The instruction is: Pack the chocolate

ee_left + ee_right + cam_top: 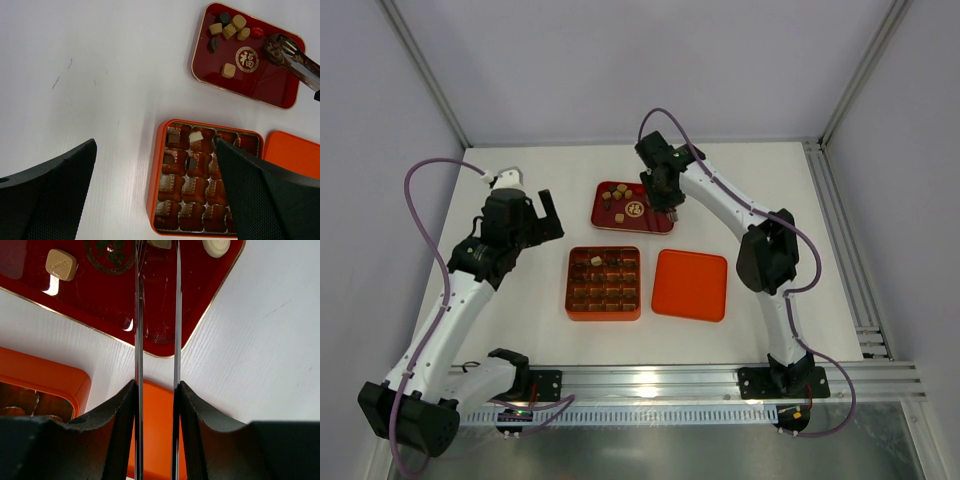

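- The right fingers (pixel 122 415) pinch a pair of thin metal tongs (pixel 139 315). The blades run parallel up the middle of the right wrist view.
- The tong tips hang over the right end of the red tray (pixel 280 95). Whether they hold a piece I cannot tell.
- The right arm (pixel 765 255) rises from the lower right of the overhead view. It bends at the elbow and reaches up-left, with the wrist tipped down over the tray.
- The left fingers (pixel 265 200) are spread wide and hold nothing. They frame the lower corners of the left wrist view.
- The left arm (pixel 470 290) slants from the lower left up to the left-centre. Its wrist is turned right, above bare bench (pixel 520 310).
- The chocolate (pixel 229 70) lies mostly loose in the tray's upper-left part, in tan and dark pieces.
- A few more pieces sit in the upper-left cells of the orange box (pixel 603 314), at the frame's centre.
- The lid (pixel 690 285) lies flat just right of the box.
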`<state>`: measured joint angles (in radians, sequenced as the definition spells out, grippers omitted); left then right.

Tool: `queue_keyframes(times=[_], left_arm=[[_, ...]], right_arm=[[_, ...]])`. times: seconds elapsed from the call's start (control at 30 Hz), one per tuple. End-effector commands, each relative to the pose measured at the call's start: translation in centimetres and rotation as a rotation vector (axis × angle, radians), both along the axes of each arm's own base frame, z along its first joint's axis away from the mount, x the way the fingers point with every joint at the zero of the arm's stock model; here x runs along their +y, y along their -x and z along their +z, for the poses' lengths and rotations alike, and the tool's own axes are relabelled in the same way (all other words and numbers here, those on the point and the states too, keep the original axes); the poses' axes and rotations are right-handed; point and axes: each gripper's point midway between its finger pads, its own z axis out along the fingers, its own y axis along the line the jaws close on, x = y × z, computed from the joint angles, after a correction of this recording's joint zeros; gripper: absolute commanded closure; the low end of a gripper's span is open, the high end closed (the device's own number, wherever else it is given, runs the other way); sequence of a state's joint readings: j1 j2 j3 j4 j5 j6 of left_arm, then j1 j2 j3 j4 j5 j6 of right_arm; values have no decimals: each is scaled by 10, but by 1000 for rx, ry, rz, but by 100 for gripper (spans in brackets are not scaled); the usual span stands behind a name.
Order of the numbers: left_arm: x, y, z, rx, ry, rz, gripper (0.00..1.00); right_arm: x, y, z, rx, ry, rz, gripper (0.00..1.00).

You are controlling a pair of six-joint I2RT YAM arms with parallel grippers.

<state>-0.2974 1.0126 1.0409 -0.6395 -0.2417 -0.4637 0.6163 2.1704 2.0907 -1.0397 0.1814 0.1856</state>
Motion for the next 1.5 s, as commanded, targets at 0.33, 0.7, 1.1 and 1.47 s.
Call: queue_keyframes(times=[0.33, 0.7, 1.1, 1.47], left_arm=[[0, -6, 5, -31, 13, 5, 0], [0, -6, 6, -35, 16, 4, 0], [0, -5, 6, -36, 17, 4, 0], [1, -5, 7, -38, 14, 6, 0]], right_arm=[[3, -6, 7, -31, 8, 8, 66], [2, -2, 44, -85, -45, 3, 71], [1, 6, 63, -103, -92, -2, 71], [3, 10, 71, -104, -118, 1, 73]])
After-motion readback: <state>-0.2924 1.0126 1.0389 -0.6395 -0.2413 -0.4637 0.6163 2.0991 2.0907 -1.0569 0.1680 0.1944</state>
